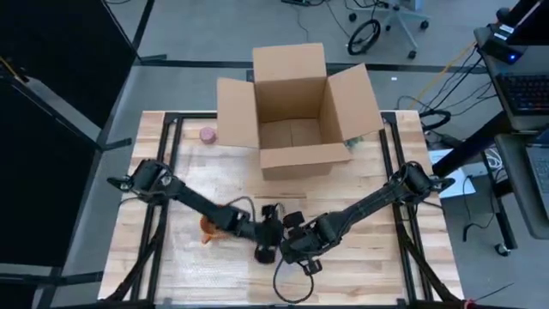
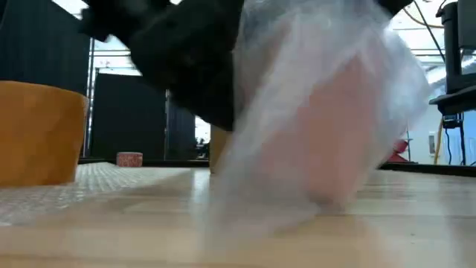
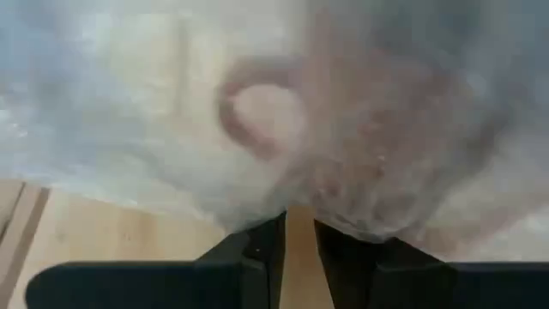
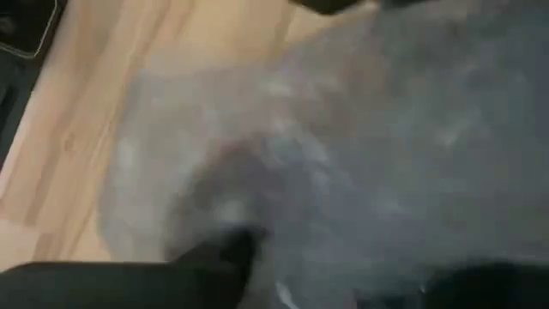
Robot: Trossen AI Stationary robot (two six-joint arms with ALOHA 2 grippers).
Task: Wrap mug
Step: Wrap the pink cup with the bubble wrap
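Mug (image 3: pixel 377 146) in wrap (image 2: pixel 312 134) lies just ahead of left gripper (image 3: pixel 298 236) — fingers slightly parted; right gripper (image 1: pixel 296 245) alongside, grip unclear.

The pale, light-wood slatted table top (image 1: pixel 360 266) shows straight plank seams and sits in a black metal frame (image 1: pixel 171 129). On it stands a plain tan-brown open cardboard box (image 1: pixel 296 112), unprinted. A clear, milky-white sheet of bubble wrap (image 2: pixel 44 195) carries a fine pattern of small raised dots, and the same cloudy film covers a pinkish mug (image 2: pixel 338 126), whose colour shows through as a soft rose blur. An orange rounded object (image 1: pixel 208 228) lies beside the left arm, amber in the low view. A small pink-red roll (image 1: pixel 208 134) rests near the box. Both arms (image 1: pixel 360 206) are matt black. The floor (image 1: pixel 206 26) is grey.
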